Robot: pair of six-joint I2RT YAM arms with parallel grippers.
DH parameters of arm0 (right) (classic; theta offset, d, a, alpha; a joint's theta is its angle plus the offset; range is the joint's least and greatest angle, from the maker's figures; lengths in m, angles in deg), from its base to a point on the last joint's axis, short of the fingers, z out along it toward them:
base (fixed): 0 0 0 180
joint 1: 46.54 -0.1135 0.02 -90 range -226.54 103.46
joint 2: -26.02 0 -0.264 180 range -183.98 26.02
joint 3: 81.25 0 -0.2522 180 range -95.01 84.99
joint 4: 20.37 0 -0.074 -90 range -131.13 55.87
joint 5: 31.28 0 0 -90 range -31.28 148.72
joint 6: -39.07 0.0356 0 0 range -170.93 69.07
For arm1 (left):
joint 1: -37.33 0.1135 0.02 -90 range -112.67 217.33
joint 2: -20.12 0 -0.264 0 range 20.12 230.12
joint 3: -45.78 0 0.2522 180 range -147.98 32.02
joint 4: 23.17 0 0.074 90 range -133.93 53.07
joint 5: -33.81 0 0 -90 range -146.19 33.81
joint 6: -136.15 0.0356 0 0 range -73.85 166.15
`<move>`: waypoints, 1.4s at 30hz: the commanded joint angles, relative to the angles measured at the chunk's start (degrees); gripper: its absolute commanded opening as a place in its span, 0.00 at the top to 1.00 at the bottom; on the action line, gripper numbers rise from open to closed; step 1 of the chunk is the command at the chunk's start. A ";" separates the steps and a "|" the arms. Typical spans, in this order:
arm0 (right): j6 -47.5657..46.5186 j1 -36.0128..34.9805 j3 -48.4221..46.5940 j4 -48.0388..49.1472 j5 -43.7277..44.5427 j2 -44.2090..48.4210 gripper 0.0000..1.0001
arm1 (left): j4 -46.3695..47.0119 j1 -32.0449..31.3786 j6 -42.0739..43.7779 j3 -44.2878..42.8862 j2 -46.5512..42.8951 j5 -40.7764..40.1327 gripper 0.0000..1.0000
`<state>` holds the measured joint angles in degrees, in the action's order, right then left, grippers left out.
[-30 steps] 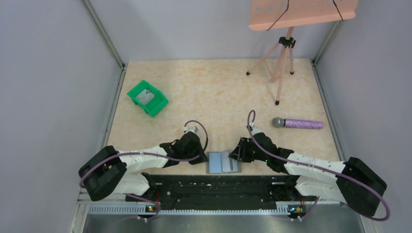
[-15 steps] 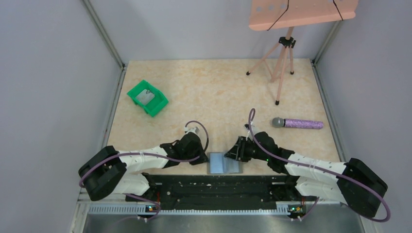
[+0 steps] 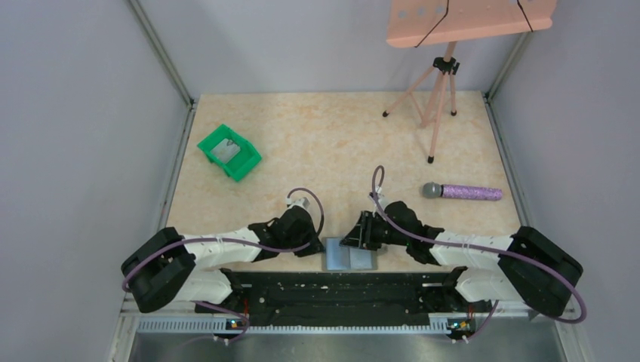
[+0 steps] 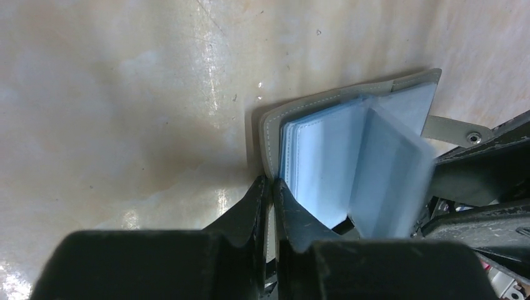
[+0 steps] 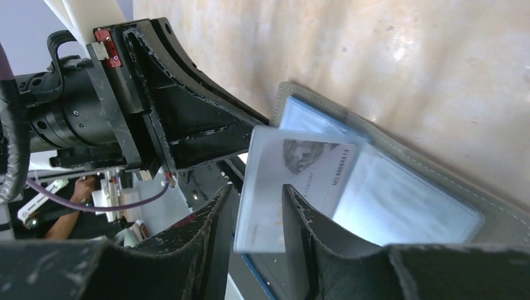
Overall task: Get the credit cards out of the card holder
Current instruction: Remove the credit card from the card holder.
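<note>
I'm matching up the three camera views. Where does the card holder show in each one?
Top external: card holder at bottom centre, lying open.
Left wrist: card holder centre-right, open, blue sleeves fanned.
Right wrist: card holder lower right, open, one sleeve lifted.
Shared landmark: the left end effector, pinching the grey cover's edge; it shows in all three views.

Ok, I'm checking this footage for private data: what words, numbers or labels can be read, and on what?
The card in the clear sleeve: a short printed line beside a face photo, reading "NO" and a number ending in 8813.
The card holder, microphone, green bin, music stand: no text visible.
</note>
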<state>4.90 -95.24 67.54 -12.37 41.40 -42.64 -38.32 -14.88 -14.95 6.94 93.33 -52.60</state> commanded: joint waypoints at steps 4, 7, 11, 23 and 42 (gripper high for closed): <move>1.53 -2.39 -2.43 8.55 -2.48 -3.71 0.63 | -6.68 -0.10 1.19 -2.04 -7.25 -6.03 0.83; 0.61 -2.40 -1.74 6.32 -0.57 -1.89 0.61 | -8.81 0.00 1.50 -3.01 -10.01 -7.05 0.77; -1.91 -2.37 -2.32 -1.16 3.25 1.01 0.61 | -8.60 0.00 1.51 -3.09 -11.41 -6.03 0.75; -4.75 -2.10 1.21 -2.10 5.24 1.68 0.63 | 14.06 -0.09 4.39 0.38 -2.98 11.40 0.92; -3.54 -1.61 4.16 5.81 3.40 -5.93 0.64 | 12.58 -0.09 1.22 5.93 2.90 4.38 0.99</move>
<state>1.77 -96.99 71.87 -7.87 44.40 -47.26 -22.67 -14.83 -14.23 10.96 96.61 -45.14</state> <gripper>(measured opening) 0.363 0.024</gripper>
